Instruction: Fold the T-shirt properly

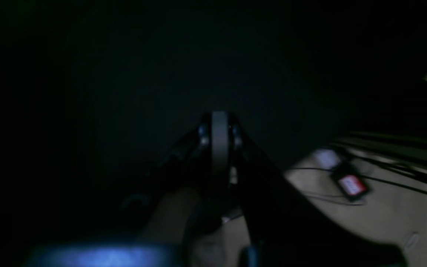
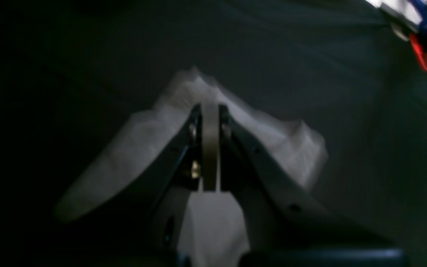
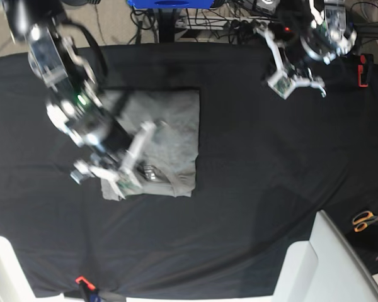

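The T-shirt (image 3: pixel 160 138) lies left of centre on the desk (image 3: pixel 252 189), already a compact rectangle, right gripper (image 2: pixel 209 111) jaws shut, empty, moving above it, left gripper (image 1: pixel 219 118) jaws shut, empty, well apart: folding done, arms drawing back.

T-shirt (image 3: pixel 170 126) partly behind right arm (image 3: pixel 82 107)

Black-and-white arms (image 3: pixel 82 107) — green LED (image 3: pixel 82 99)
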Available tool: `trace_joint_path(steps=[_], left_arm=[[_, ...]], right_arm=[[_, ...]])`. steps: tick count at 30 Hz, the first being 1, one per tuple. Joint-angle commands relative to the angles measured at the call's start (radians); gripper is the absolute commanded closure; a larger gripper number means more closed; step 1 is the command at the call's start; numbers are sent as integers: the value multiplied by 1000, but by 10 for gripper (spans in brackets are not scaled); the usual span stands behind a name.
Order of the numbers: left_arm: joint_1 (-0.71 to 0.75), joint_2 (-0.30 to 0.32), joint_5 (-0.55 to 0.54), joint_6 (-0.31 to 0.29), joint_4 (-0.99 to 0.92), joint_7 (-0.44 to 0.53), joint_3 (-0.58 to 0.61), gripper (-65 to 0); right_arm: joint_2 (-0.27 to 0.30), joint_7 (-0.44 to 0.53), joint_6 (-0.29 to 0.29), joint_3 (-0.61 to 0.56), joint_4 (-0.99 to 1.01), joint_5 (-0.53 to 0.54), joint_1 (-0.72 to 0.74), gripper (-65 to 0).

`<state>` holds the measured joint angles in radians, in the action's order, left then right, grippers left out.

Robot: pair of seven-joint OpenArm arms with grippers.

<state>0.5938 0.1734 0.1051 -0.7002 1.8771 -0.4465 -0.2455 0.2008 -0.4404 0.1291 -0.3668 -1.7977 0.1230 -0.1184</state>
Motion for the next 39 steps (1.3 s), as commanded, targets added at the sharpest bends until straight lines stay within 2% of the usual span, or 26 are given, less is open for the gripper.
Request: trace_joint_path(steps=[1,5,8,11,16,20,23,26,29,31,33,34,36,38,39], left_arm=[[30,12,-2,2,16,30,-5,0],[134,12,-2,2,14,108,-45,0],[211,13,-2,2,6,134,-113,0],[298,15,-2,2,-27,139,-166,0],[427,18,2,2,-89,185,-182,0],[440,12,2,2,-230,239,-171,0],[401,4,9,2,-386,312,-142,0],[318,5,12,2,-592,380,-90,0],[183,35,12,2,-853,450,-27,0],[59,64,12,2,-1086,498,45,0],[-77,87,12,2,-1338,553,127,0],[-150,91,12,2,-1477,588,173,0],[-272,90,12,2,-1703,681,266,0],[-364,84,11,2,-1835,757,381,0],[-392,84,5,23,-1855,768,427,0]], right_arm=[[2,22,1,44,-60,0,-40,0],[6,22,1,214,-172,2,-257,0],[2,22,1,292,-201,7,-404,0],[1,22,1,314,-201,7,-522,0],[-7,22,1,311,-198,8,-703,0],[-24,22,1,341,-178,5,-804,0],[-30,19,1,392,-107,5,-818,0],[-30,-24,1,432,29,5,-774,0],[-30,-76,1,443,276,5,-663,0],[-30,-71,1,443,542,7,-547,0],[-44,-15,2,444,869,8,-410,0],[-51,48,2,446,1057,8,-335,0],[-56,233,2,446,1410,8,-198,-5],[-60,499,2,446,1705,7,-100,-6],[-70,624,2,444,1798,7,-74,-6]])
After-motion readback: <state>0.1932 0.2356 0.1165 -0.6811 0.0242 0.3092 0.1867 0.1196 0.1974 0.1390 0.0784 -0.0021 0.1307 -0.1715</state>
